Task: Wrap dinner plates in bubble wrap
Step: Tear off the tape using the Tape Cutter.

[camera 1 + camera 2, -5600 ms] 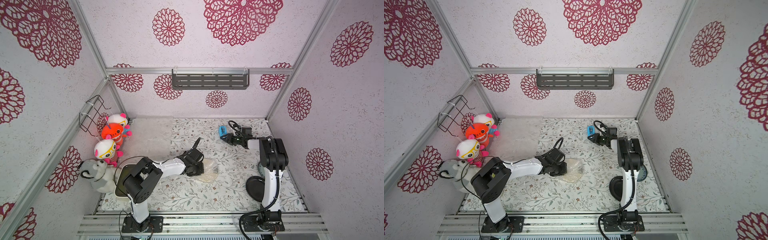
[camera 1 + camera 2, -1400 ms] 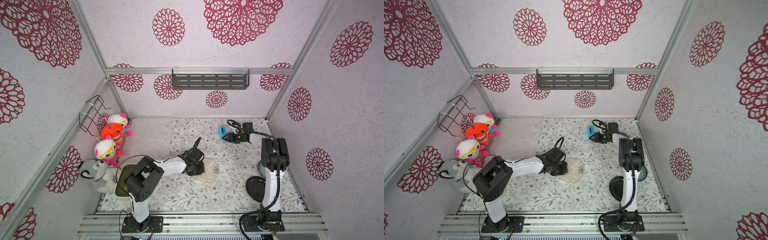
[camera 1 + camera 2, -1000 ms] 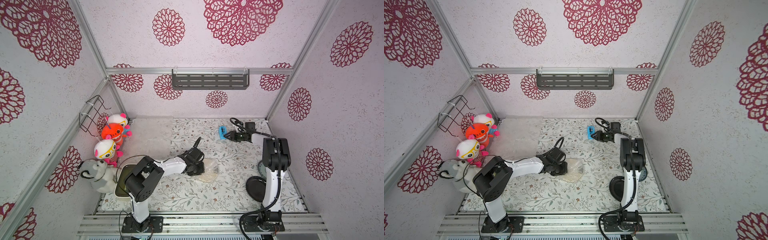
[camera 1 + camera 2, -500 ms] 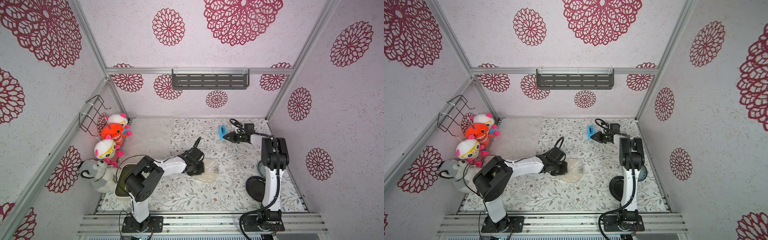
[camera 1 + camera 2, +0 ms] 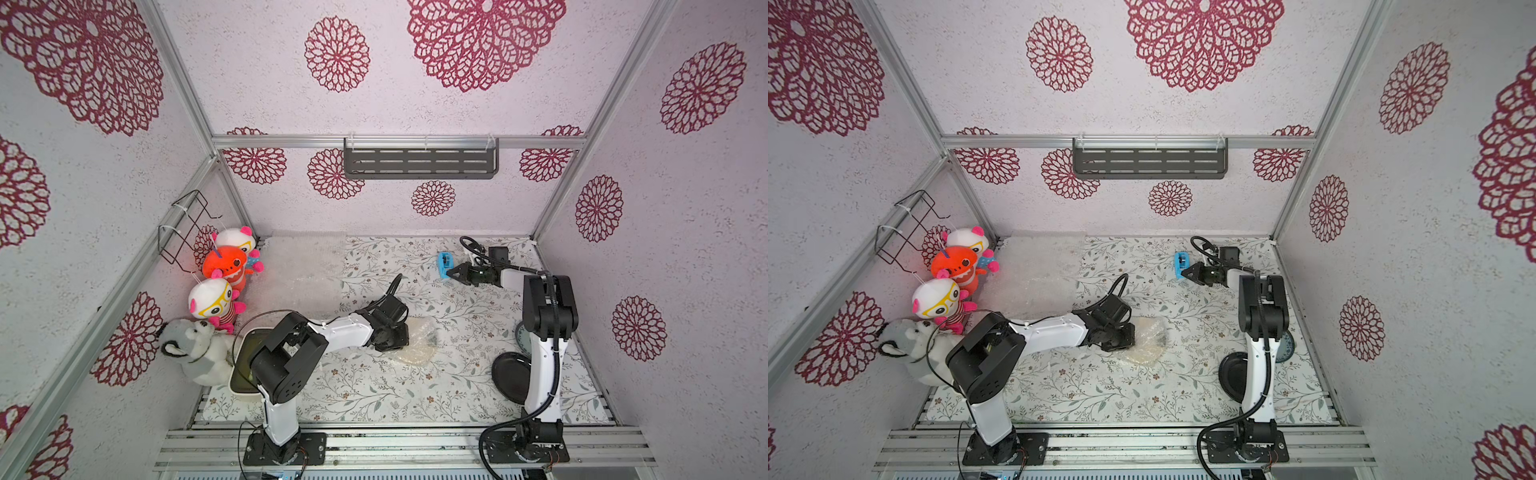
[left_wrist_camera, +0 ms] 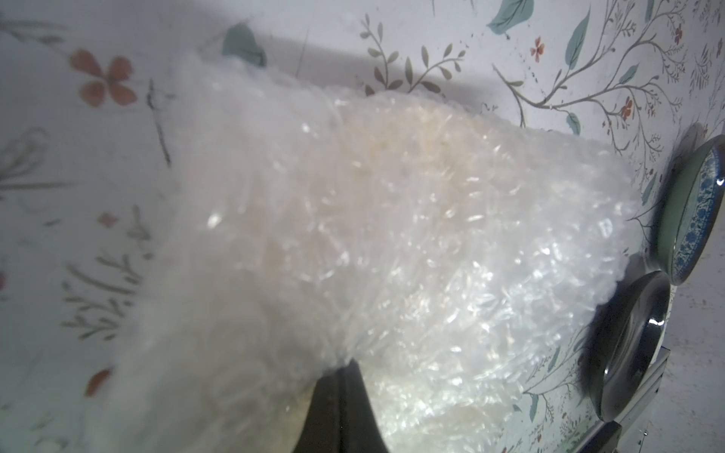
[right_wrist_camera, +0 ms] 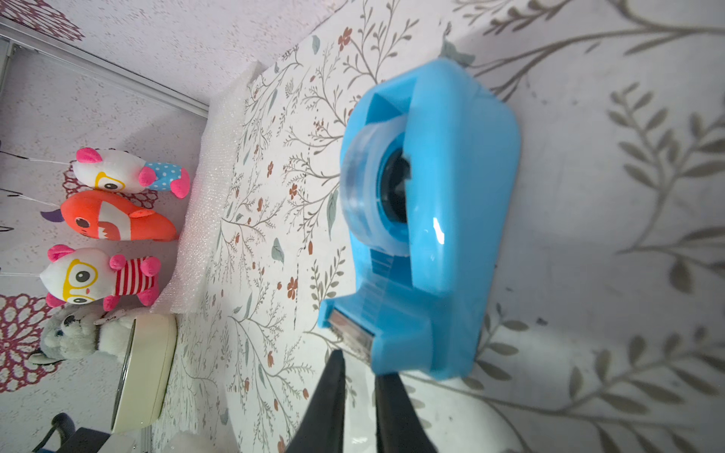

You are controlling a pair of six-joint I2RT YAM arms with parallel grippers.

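Mid-table lies a cream plate bundled in bubble wrap [image 5: 419, 343] [image 5: 1148, 338] [image 6: 392, 219]. My left gripper [image 5: 405, 336] [image 5: 1131, 337] [image 6: 341, 372] is shut, its tips against the wrap on the bundle's left side. A glossy black plate [image 5: 509, 374] [image 5: 1230, 376] [image 6: 623, 353] and a blue-patterned plate [image 5: 520, 336] [image 5: 1288, 345] [image 6: 694, 211] lie by the right arm's base. Spare bubble wrap sheets [image 5: 307, 266] [image 5: 1040, 270] [image 7: 204, 204] lie at the back left. My right gripper [image 5: 449, 274] [image 5: 1185, 273] [image 7: 359, 362] sits at the cutter end of a blue tape dispenser [image 5: 444, 264] [image 5: 1180, 262] [image 7: 431, 219], its jaws a narrow gap apart.
A cream container with a dark inside [image 5: 243, 370] [image 7: 145, 368] stands at the front left, beside the left arm. Several plush toys [image 5: 224, 266] [image 7: 113, 215] line the left wall under a wire basket [image 5: 187, 228]. A grey shelf [image 5: 419, 164] hangs on the back wall.
The right gripper's jaws have narrowed at the dispenser's cutter end. The left arm and the bundle have stayed put.
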